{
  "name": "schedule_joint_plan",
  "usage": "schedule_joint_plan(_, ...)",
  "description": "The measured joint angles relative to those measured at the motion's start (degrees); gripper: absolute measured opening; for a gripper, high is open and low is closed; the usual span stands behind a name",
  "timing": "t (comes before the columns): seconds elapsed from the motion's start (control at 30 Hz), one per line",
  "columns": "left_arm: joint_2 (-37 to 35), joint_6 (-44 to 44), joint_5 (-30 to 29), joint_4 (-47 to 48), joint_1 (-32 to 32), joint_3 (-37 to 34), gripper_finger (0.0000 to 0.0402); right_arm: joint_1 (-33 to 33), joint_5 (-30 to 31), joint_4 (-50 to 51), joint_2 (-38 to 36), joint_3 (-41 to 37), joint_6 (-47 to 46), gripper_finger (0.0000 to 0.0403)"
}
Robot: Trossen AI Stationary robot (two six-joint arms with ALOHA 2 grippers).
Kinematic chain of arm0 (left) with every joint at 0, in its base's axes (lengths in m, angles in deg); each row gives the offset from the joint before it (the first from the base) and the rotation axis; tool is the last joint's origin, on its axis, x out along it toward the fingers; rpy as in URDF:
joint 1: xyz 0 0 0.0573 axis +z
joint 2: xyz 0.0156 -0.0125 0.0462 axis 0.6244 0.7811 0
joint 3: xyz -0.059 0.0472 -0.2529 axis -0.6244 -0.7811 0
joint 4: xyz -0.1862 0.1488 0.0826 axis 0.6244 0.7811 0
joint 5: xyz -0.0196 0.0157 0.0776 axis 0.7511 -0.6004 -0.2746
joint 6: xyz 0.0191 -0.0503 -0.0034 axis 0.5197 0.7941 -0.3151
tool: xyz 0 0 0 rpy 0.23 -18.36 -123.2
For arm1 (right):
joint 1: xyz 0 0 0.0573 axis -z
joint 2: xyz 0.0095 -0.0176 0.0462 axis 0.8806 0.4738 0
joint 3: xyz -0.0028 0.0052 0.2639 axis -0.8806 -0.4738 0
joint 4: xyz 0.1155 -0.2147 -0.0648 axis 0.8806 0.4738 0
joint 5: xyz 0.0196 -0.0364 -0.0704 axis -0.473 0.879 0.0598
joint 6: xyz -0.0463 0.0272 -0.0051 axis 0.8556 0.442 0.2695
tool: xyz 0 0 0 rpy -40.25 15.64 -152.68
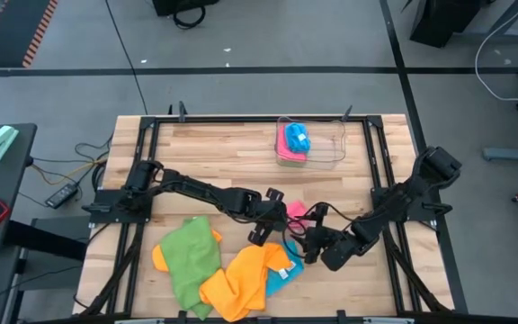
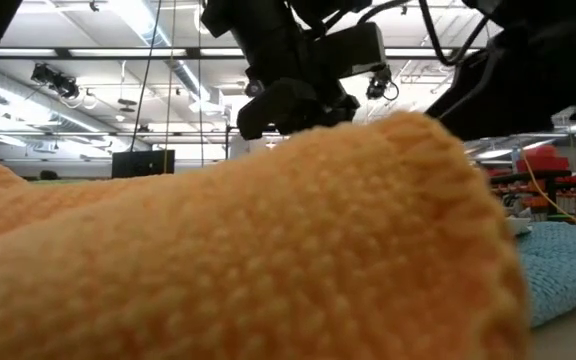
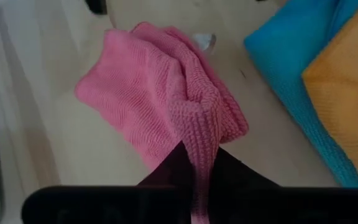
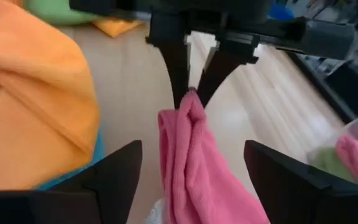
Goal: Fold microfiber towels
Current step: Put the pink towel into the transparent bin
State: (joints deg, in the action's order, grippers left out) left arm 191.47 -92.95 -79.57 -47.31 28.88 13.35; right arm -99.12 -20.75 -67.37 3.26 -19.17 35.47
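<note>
Pink towel: knitted-looking microfiber, bunched into hanging folds, one edge pinched and lifted off the worktop at mid-front.
Orange towel: crumpled in a loose heap at the worktop's front, partly over the blue one.
Sky-blue towel: mostly covered, showing beside the orange heap.
Green towel: spread rumpled at front left, lying over a second orange towel.
Folded pink and blue towels: stacked at the rear.

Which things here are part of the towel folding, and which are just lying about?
Part of the job:
- pink towel, pinched by the left gripper
- orange towel
- green towel
- blue towel
- right gripper, open by the pink towel
- folded towels in the tray

Lying about:
- clear tray
</note>
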Motion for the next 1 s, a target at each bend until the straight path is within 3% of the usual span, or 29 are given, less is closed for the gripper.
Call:
schedule_joint_plan(0.33,-0.81,3.20,0.00,0.24,-0.04,1.25,0.0035,0.04,2.25,-6.54,8.74,-0.01,0.02,0.0297)
schedule_joint_plan(0.57,-2.75,4.43,0.02,-0.20,-0.04,1.81,0.0022,0.08,9.47,-6.82,10.13,-0.01,1.35,0.0273)
schedule_joint_plan(0.77,-2.80,4.88,0.00,-1.59,-0.03,1.81,0.0035,0.85,10.04,-6.86,10.10,-0.01,1.95,0.0218)
schedule_joint_plan(1.0,-2.80,5.40,0.05,-1.30,0.04,1.81,0.0024,0.81,8.04,-6.89,9.94,-0.01,1.85,0.0112)
